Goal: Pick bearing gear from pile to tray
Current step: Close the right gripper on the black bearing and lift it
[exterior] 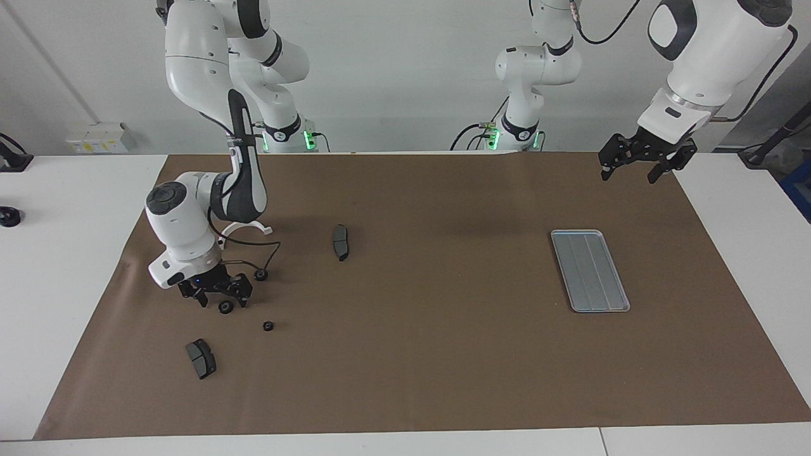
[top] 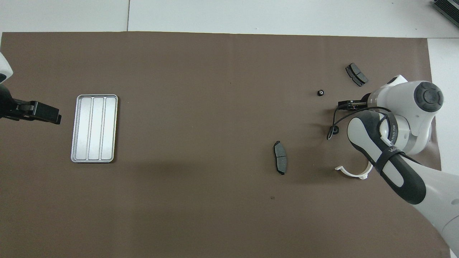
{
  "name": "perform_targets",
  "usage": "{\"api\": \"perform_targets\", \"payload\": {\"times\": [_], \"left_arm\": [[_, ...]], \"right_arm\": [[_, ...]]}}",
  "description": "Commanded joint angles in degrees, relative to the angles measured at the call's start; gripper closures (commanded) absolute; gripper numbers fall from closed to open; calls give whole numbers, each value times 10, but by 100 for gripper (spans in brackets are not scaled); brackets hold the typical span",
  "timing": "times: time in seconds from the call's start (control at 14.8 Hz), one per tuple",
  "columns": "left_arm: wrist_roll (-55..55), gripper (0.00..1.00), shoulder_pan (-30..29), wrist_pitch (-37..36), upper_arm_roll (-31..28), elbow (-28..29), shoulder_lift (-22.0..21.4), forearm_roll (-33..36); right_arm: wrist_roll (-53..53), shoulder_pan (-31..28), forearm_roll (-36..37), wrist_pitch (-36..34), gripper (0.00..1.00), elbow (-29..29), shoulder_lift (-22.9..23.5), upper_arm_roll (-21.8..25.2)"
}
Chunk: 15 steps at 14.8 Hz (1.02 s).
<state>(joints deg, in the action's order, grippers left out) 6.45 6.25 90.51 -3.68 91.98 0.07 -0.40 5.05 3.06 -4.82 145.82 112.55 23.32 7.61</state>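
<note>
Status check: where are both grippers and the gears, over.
Right gripper open, low over middle gear, not gripping. Left gripper open, waiting near tray. Two other gears loose on mat. Nothing in the way.

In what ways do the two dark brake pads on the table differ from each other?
The brake pad near the white bracket lies closer to the robots and more toward the table's middle; the brake pad near the small gears lies farther from them, toward the right arm's end of the table. The first looks long and narrow; the second looks broader, with a line across its face. Both are dark grey and untouched.
</note>
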Motion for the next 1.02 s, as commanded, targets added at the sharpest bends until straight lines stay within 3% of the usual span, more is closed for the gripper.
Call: {"api": "perform_targets", "payload": {"times": [0.0, 0.14, 0.27, 0.61, 0.75, 0.95], "left_arm": [[3, 0, -10, 0, 5, 12, -10, -9], [3, 0, -10, 0, 5, 12, -10, -9], [3, 0, -10, 0, 5, 12, -10, -9], [3, 0, -10, 0, 5, 12, -10, -9], [3, 0, -10, 0, 5, 12, -10, -9], [3, 0, -10, 0, 5, 12, -9, -9]], "right_arm": [[21, -2, -20, 10, 0, -12, 11, -1], [23, -2, -19, 11, 0, -13, 13, -1], [23, -2, -20, 11, 15, -12, 14, -1], [27, -2, -20, 10, 40, -12, 14, 0], [34, -2, -20, 10, 59, -12, 14, -1], [38, -2, -20, 3, 100, -12, 14, 0]]}}
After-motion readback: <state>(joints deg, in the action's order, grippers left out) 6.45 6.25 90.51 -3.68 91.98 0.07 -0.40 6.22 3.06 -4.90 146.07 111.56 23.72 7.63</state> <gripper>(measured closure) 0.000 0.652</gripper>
